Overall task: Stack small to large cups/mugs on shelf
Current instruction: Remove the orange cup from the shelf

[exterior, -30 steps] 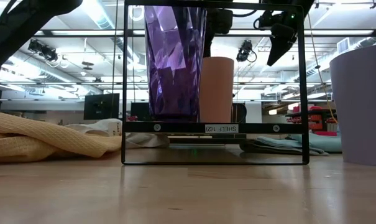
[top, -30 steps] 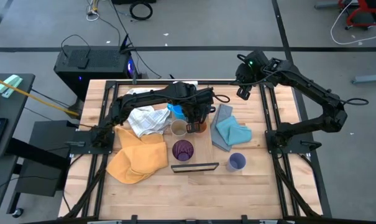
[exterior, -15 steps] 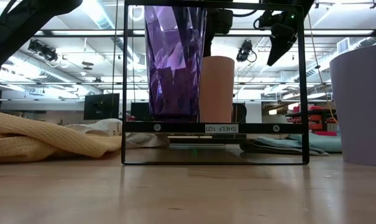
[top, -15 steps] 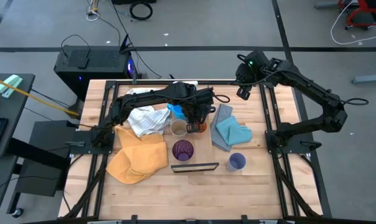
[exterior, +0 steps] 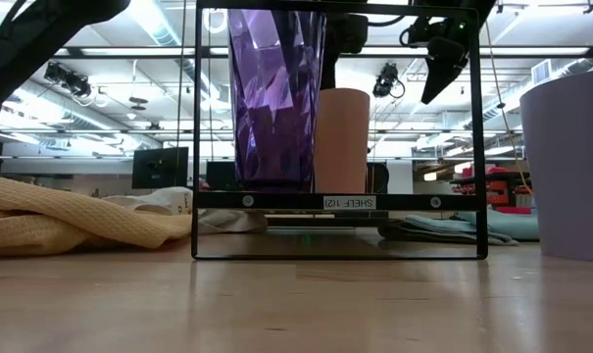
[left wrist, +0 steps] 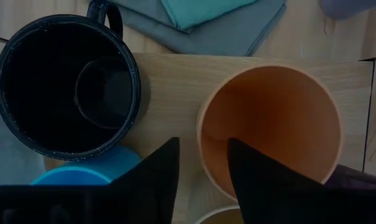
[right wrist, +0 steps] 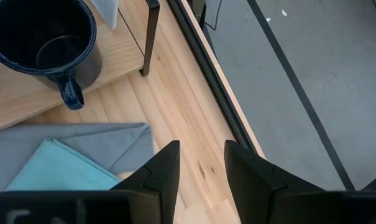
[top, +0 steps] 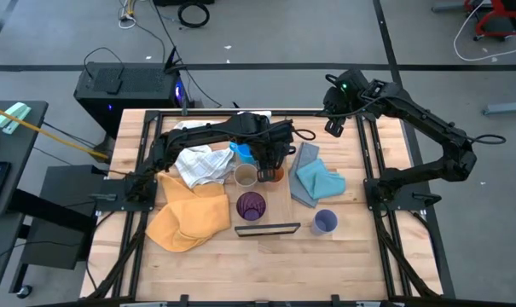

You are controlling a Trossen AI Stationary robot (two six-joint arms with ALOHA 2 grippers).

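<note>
The shelf [top: 279,194] is a pale plank with a black frame [exterior: 340,201] at its near end. Standing on it from far to near are the navy mug [left wrist: 66,87], the orange cup [left wrist: 268,130], the tan cup [top: 245,176] and the purple tumbler [top: 251,205]. The light blue mug [top: 240,153] sits beside the navy one. The lavender cup [top: 325,222] stands on the table. My left gripper [left wrist: 202,142] is open, pointing down over the orange cup's rim, with one finger inside and one outside and a gap on both sides. My right gripper [top: 333,126] hangs open over the far right edge.
A yellow cloth [top: 188,213] and a white cloth [top: 202,164] lie left of the shelf. Blue and grey cloths [top: 315,181] lie to its right. A black rail frame [top: 370,153] edges the table. Bare wood shows along the near edge.
</note>
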